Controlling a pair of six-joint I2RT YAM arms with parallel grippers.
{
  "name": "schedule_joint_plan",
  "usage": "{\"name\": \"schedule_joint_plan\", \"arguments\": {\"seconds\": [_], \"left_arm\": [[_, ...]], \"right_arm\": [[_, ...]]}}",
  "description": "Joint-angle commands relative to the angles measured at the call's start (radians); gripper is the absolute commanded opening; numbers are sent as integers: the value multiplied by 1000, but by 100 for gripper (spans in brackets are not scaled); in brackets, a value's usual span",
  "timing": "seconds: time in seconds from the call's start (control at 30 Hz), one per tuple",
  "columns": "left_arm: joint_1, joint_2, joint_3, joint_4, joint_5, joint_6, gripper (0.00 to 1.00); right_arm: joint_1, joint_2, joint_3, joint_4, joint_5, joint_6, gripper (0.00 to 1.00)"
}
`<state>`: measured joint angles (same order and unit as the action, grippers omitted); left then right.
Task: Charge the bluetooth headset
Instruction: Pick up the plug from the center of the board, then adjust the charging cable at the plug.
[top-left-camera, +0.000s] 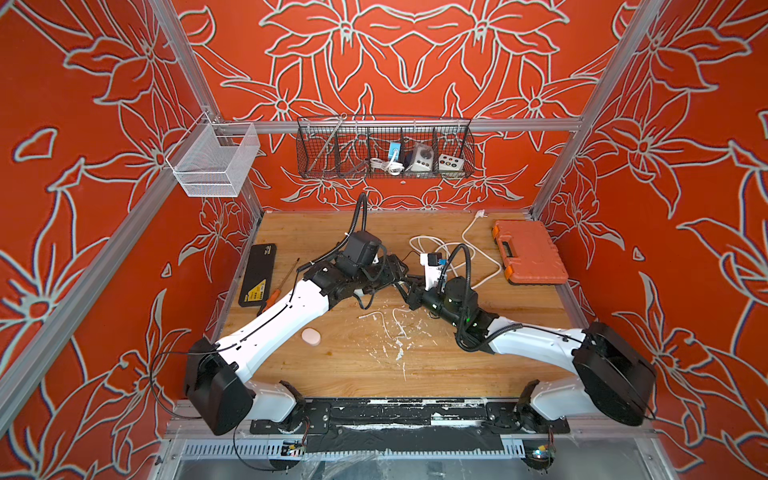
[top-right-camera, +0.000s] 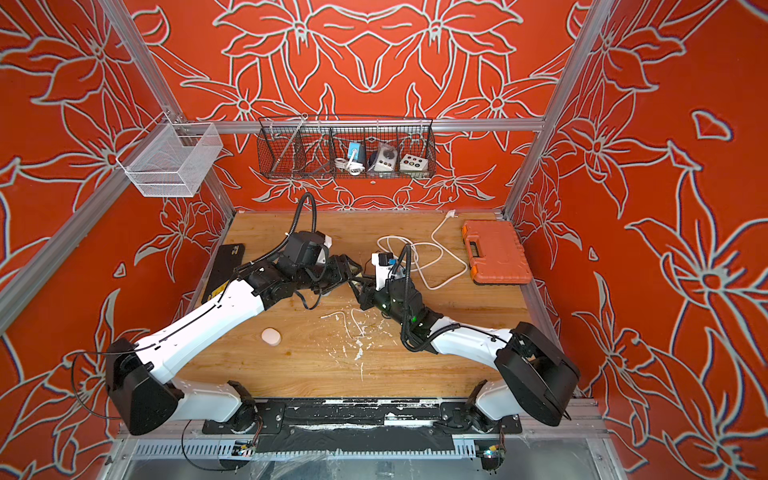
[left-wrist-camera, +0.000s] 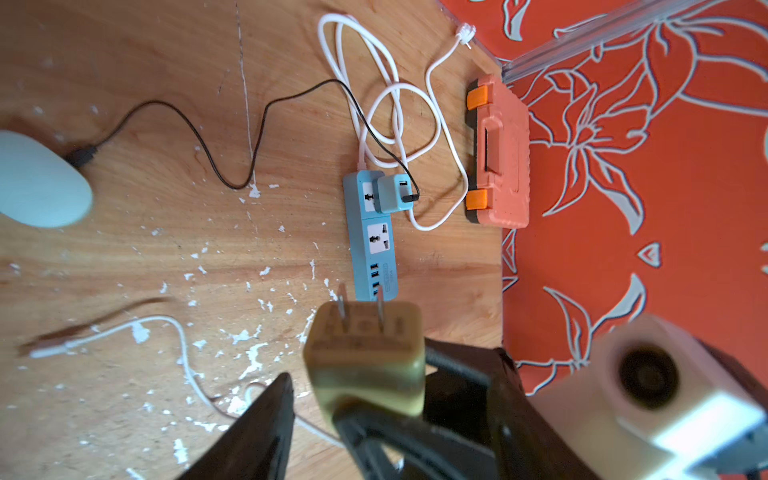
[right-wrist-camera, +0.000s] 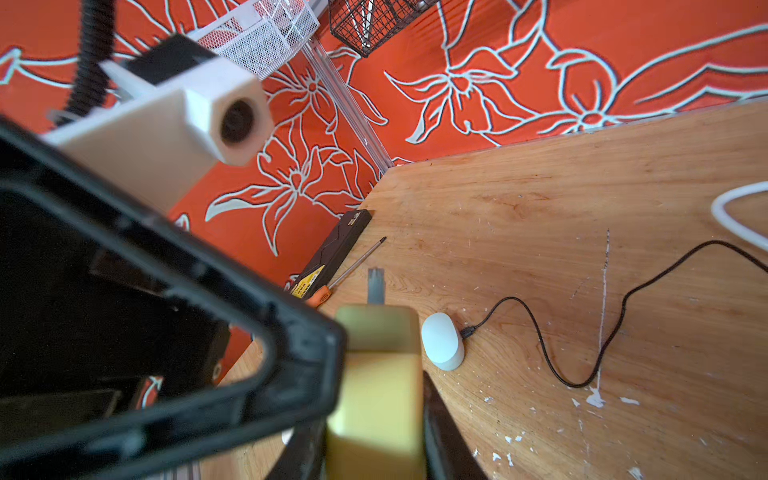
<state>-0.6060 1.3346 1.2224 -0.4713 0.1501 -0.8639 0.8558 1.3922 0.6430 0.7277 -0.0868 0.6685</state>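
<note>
The bluetooth headset's white oval case (right-wrist-camera: 442, 340) (left-wrist-camera: 37, 183) lies on the wooden table with a black cable (left-wrist-camera: 216, 166) plugged into it. That cable runs to a small charger (left-wrist-camera: 392, 193) seated in the blue power strip (left-wrist-camera: 372, 249). In both top views my left arm covers most of the case. A yellowish two-prong adapter (left-wrist-camera: 365, 353) (right-wrist-camera: 376, 374) hangs above mid-table. My right gripper (right-wrist-camera: 376, 407) (top-left-camera: 409, 286) is shut on it. My left gripper (left-wrist-camera: 395, 374) (top-left-camera: 400, 275) stands open around the adapter, with a gap at one finger.
An orange tool case (top-left-camera: 530, 257) lies back right beside the strip's looped white cord (top-left-camera: 461, 249). A black box (top-left-camera: 257, 274) and a screwdriver (top-left-camera: 280, 286) lie at the left edge. A pale oval object (top-left-camera: 311, 336) sits near the left arm. A wire basket (top-left-camera: 384, 149) hangs on the back wall.
</note>
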Motion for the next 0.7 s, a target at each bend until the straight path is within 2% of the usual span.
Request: {"name": "schedule_joint_plan", "arguments": {"seconds": [0.0, 0.27, 0.4, 0.47, 0.67], "left_arm": [[-3, -85, -31, -20, -62, 98, 77], [-5, -321, -264, 70, -105, 269, 80], [-26, -407, -409, 142, -98, 288, 80], [-66, -420, -467, 202, -116, 287, 81], [-254, -360, -552, 398, -303, 369, 82]], "right_arm": [[-15, -57, 26, -48, 8, 18, 18], [-52, -122, 32, -126, -18, 91, 18], [-56, -140, 38, -132, -33, 114, 18], [-59, -143, 44, -129, -41, 123, 18], [-61, -154, 74, -142, -71, 155, 18]]}}
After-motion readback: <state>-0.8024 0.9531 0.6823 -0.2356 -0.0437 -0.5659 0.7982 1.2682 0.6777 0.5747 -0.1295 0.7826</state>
